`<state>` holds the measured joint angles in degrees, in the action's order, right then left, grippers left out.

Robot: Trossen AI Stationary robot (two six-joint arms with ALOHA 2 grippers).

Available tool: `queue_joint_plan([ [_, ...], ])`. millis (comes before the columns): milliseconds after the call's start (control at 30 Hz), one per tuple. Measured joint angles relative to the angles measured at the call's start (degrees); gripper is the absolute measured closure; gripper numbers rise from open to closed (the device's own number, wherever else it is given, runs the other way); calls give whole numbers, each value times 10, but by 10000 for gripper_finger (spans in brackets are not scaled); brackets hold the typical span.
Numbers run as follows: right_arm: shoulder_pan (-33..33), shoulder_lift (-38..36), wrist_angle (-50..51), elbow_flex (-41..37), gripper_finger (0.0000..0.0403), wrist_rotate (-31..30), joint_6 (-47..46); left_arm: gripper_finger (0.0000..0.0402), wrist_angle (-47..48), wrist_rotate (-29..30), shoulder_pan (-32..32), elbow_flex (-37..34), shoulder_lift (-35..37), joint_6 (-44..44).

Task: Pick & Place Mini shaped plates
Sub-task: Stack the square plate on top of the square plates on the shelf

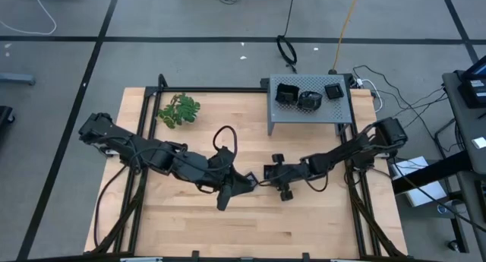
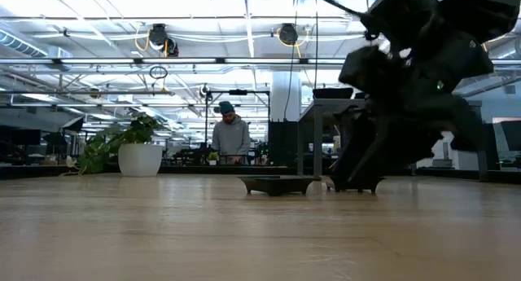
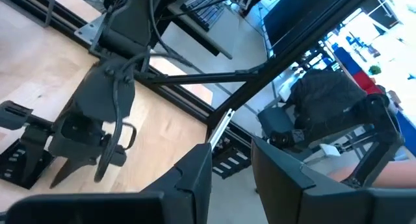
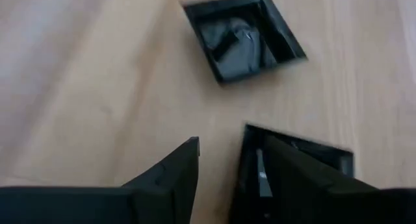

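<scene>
Right hand (image 1: 275, 171) hung low over the middle of the pale wooden surface (image 1: 190, 224), its arm reaching in from the right edge. In the right wrist view its two dark, wedge-shaped fingers (image 4: 169, 175) stood narrowly parted, with bare wood grain and the edge of a black plate between them. Just ahead of them lay a square plate (image 4: 244, 36), glossy black with a raised rim and a shallow well, flat on the wood. A second plate (image 4: 305, 160), also black and straight-edged, lay beside one finger and partly under it (whether the finger touched it could not be told).

From table height, one shallow black dish (image 2: 277, 184) showed as a thin dark profile with flared edges, sitting flat on the wood next to the blurred bulk of an arm.

Left hand (image 1: 226, 195) sat close to the right one near the surface's centre, angled downward, its arm bent in from the left. In its own wrist view its fingers (image 3: 195, 178) were moderately apart and gripped nothing.

At the far right of the surface stood a grey perforated metal stand (image 1: 311, 116). On its top rested three more black plates (image 1: 310, 100), close together in a row. A green leafy plant in a white pot stood on the wood at the far left, well apart from both hands.

Beyond the surface, a person (image 2: 230, 134) stood in the room.
</scene>
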<state>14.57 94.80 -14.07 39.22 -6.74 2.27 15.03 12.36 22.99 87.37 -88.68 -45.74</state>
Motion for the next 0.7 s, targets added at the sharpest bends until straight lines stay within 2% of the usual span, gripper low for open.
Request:
queue_joint_plan([
  [133,2,21,-1,1,257,-46,-3,291,-1,2,-1,0,0,4],
  [267,4,25,-1,1,276,-51,-38,291,-1,1,-1,0,0,5],
  [400,13,21,-1,0,315,-55,-39,291,-1,1,0,0,0,6],
  [567,27,16,-4,0,386,-57,-33,291,0,1,0,0,0,20],
  [700,38,-10,0,-1,394,-63,-44,291,2,1,0,0,0,19],
])
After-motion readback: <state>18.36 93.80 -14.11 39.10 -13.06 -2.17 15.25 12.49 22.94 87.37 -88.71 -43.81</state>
